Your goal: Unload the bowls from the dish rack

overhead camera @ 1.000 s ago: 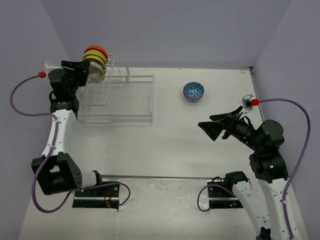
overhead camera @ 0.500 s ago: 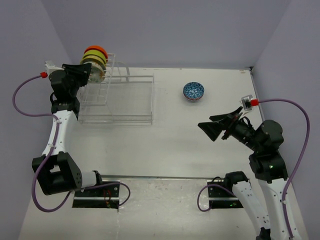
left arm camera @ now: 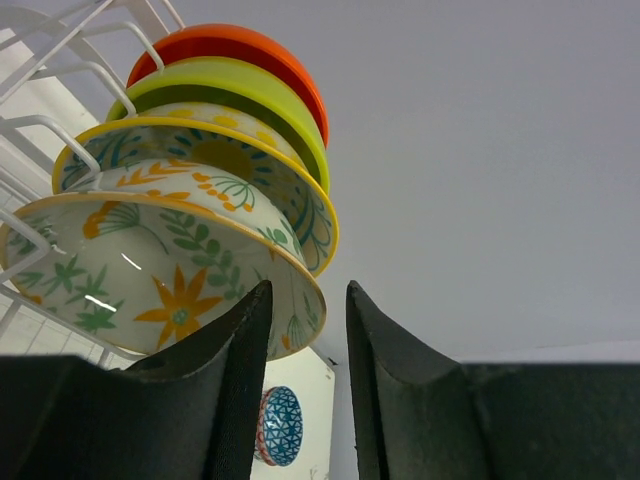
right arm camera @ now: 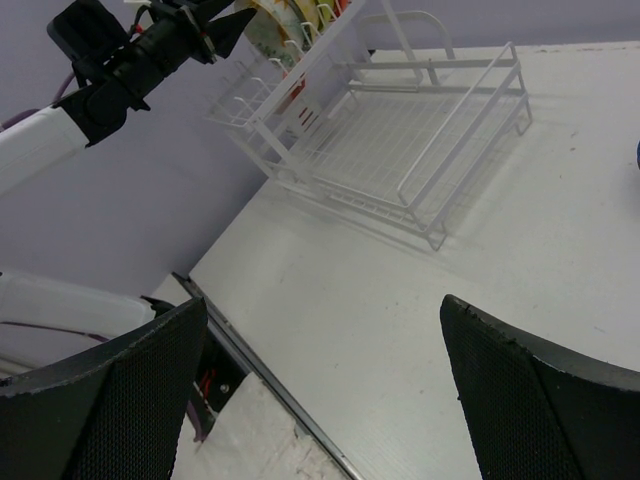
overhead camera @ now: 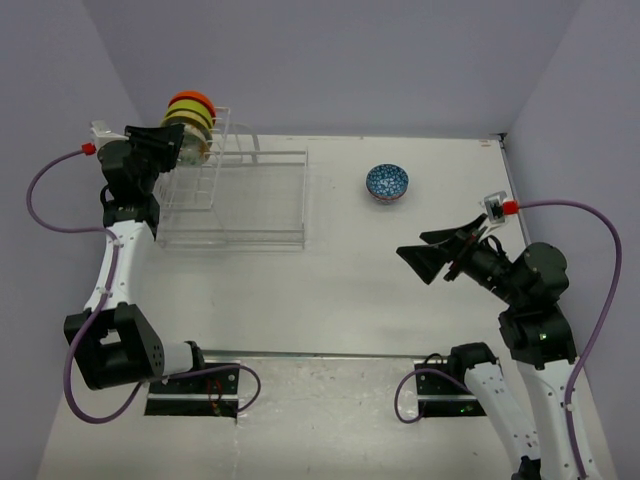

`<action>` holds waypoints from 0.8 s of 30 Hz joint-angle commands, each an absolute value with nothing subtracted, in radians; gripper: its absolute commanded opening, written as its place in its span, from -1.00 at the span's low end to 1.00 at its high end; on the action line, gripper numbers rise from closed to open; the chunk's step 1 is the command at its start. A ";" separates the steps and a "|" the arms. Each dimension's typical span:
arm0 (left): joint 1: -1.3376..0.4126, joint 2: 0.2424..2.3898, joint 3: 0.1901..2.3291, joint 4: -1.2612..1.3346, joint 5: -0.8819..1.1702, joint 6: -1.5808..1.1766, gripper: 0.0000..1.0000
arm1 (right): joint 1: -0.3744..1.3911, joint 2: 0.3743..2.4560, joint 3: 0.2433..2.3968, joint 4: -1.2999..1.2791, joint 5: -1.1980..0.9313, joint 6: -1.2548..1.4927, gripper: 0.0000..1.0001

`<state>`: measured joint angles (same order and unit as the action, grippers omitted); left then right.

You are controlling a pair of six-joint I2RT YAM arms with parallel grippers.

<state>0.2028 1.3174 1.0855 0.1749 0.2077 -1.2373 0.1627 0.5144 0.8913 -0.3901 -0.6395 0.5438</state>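
- Left gripper (left arm camera: 308,292) has been narrowing; its fingers are straddling the nearest floral bowl's (left arm camera: 170,290) rim, grip unclear.
- Lilac walls (overhead camera: 350,60) are enclosing the white table (overhead camera: 350,300).
- Dish rack (overhead camera: 255,200) is sitting far left, bowls (overhead camera: 190,120) standing in its tall end.
- Right gripper (right arm camera: 318,310) is hovering wide open, empty.
- Blue bowl (overhead camera: 386,182) is resting right of the rack.

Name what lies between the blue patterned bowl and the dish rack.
Nothing: the top external view shows only bare tabletop between the blue patterned bowl and the dish rack.
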 commanded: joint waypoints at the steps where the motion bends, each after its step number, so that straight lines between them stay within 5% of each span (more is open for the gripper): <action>1: 0.212 1.327 1.092 0.201 0.216 -1.229 -0.25 | 0.160 0.509 0.884 -0.384 -0.623 0.526 0.98; 15: 0.210 1.373 1.172 0.110 0.150 -1.184 -0.32 | 0.160 0.514 0.879 -0.383 -0.620 0.526 0.98; 24: 0.210 1.388 1.180 0.112 0.155 -1.181 -0.65 | 0.160 0.511 0.870 -0.382 -0.618 0.526 0.98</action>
<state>0.2024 1.3758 1.1545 0.1341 0.1761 -1.2125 0.1627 0.5144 0.8749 -0.3927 -0.6369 0.5381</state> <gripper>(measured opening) 0.202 0.987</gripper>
